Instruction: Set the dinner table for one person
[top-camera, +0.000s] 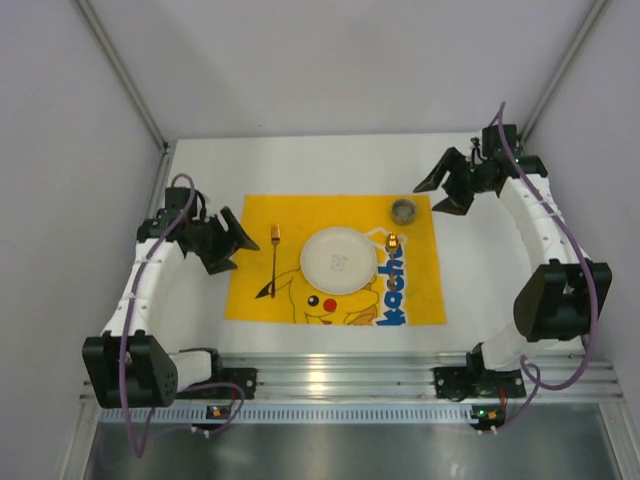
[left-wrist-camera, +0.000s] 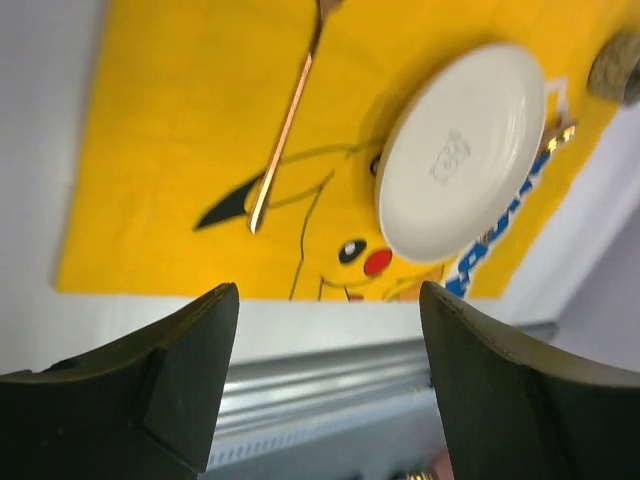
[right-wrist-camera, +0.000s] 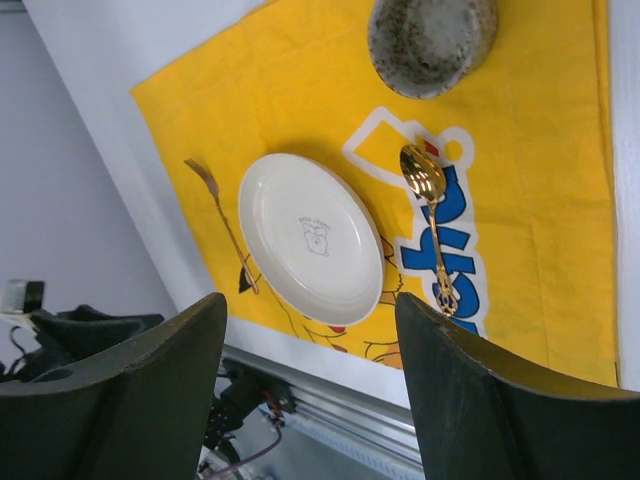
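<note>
On the white dinner table lies a yellow Pikachu-print cloth. A white plate sits at its middle, also in the left wrist view and the right wrist view. A gold fork lies left of the plate. A gold spoon lies right of it. A speckled grey cup stands at the cloth's far right. My left gripper is open and empty, left of the fork. My right gripper is open and empty, right of the cup.
Grey walls enclose the table on three sides. An aluminium rail with the arm bases runs along the near edge. Bare white tabletop shows behind the cloth and at both its sides.
</note>
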